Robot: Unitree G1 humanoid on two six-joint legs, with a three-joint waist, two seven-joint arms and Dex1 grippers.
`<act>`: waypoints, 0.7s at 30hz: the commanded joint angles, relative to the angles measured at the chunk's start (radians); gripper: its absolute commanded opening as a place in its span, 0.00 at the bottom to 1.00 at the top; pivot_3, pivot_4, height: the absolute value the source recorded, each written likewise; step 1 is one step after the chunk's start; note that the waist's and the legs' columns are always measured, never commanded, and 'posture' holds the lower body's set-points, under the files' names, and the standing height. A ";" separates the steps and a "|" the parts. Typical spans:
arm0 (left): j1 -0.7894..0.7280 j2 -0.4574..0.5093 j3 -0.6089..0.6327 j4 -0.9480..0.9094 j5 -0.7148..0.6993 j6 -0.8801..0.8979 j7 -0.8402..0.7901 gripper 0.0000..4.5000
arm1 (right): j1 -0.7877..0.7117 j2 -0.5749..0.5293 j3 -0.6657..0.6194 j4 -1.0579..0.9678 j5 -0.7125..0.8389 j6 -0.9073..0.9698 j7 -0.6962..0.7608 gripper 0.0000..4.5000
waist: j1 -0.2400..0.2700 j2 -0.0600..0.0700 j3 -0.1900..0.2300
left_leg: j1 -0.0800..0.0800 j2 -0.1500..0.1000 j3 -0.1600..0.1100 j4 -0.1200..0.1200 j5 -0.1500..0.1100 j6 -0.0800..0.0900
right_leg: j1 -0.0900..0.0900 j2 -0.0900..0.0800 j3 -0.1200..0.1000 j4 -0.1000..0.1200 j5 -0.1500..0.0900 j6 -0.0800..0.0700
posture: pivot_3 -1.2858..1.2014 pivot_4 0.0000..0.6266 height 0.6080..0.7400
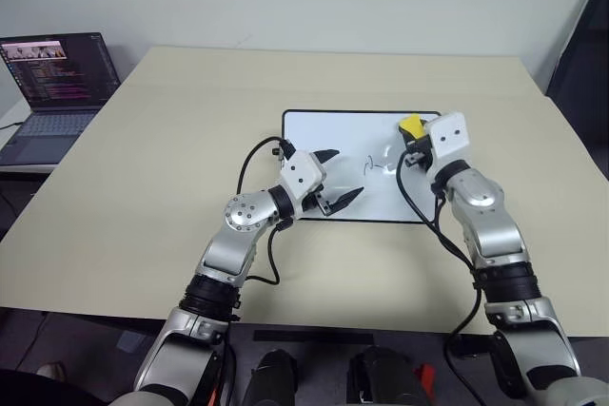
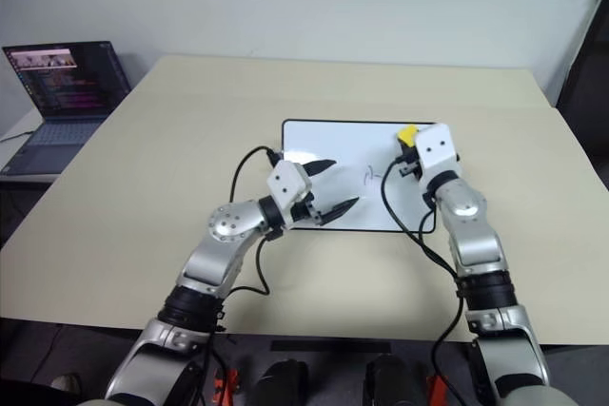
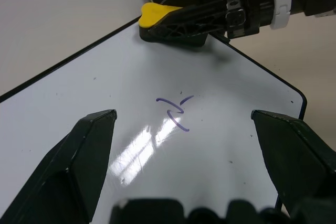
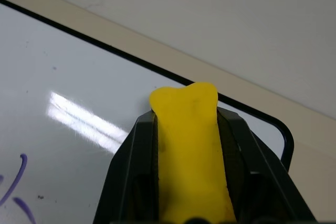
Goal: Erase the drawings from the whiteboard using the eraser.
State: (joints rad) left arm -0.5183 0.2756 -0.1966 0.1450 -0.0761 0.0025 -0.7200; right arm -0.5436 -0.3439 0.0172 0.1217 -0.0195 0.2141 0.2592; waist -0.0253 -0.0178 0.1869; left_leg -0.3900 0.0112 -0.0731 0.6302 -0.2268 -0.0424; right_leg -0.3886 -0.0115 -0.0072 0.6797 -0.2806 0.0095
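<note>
Eraser [image 4: 189, 150] was pinched in the right gripper [image 1: 411, 136] near the board's [image 1: 314, 130] far corner (left gripper [image 1: 333, 181] open); sweeping wide could've missed the scribble [image 3: 176, 113].

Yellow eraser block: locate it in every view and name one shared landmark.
Left eye: small yellow eraser block, right of centre.
Right eye, right of centre.
Left wrist, upper middle.
Right wrist, lower centre.
Shared landmark: glossy white black-framed whiteboard.

Open laptop [image 1: 55, 92] beside beige table [image 1: 171, 140]
</note>
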 commanded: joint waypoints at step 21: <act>0.007 0.003 -0.005 -0.069 -0.001 0.029 -0.008 1.00 | -0.098 0.038 0.006 0.126 -0.003 0.023 -0.007 0.26 | -0.008 -0.001 -0.001 | 0.008 0.001 0.003 -0.001 0.003 0.004 | 0.004 0.001 0.001 0.000 0.005 0.000 | 0.52 0.24 1.00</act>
State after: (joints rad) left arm -0.4971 0.2790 -0.2035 0.1083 -0.0736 0.0389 -0.7306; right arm -0.6243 -0.3131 0.0195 0.2015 -0.0173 0.2438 0.2534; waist -0.0335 -0.0189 0.1863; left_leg -0.3830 0.0125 -0.0702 0.6290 -0.2238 -0.0384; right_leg -0.3853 -0.0104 -0.0062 0.6792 -0.2762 0.0094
